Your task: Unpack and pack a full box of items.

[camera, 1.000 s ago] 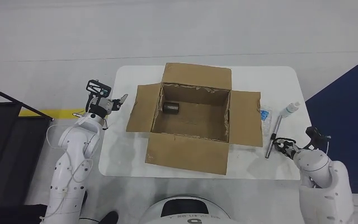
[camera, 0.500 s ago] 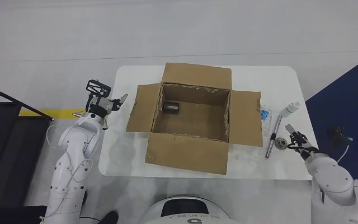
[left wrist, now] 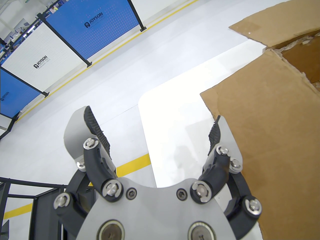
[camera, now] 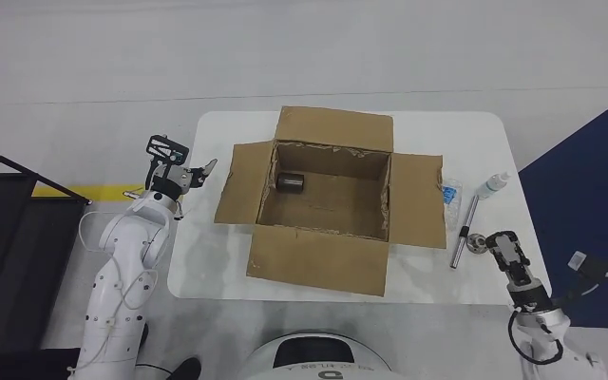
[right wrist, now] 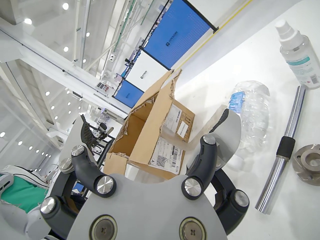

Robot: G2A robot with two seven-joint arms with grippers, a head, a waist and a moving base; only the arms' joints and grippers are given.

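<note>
An open cardboard box (camera: 328, 195) stands mid-table with its flaps spread, and a dark cylinder (camera: 290, 180) lies in its far left corner. To its right lie a crushed clear water bottle (camera: 450, 195), a white spray bottle (camera: 491, 185), a metal rod (camera: 463, 233) and a metal flange (camera: 475, 244). My right gripper (camera: 501, 245) hovers open and empty just right of the flange, near the table's front right edge. In the right wrist view the open right gripper (right wrist: 155, 116) faces the box (right wrist: 147, 136), with the flange (right wrist: 308, 162) and rod (right wrist: 285, 148) beside it. My left gripper (camera: 195, 176) is open, off the box's left flap.
In the left wrist view the open left gripper (left wrist: 152, 116) hangs over the table's left edge (left wrist: 175, 116), beside the box flap (left wrist: 262, 131). A dark rack (camera: 24, 237) stands on the floor left of the table. Bare table surface (camera: 209, 256) lies at the front left.
The right arm has drawn back toward the table's front right corner and its gripper has turned. The flange stays on the table by the rod. The left arm has not moved.
</note>
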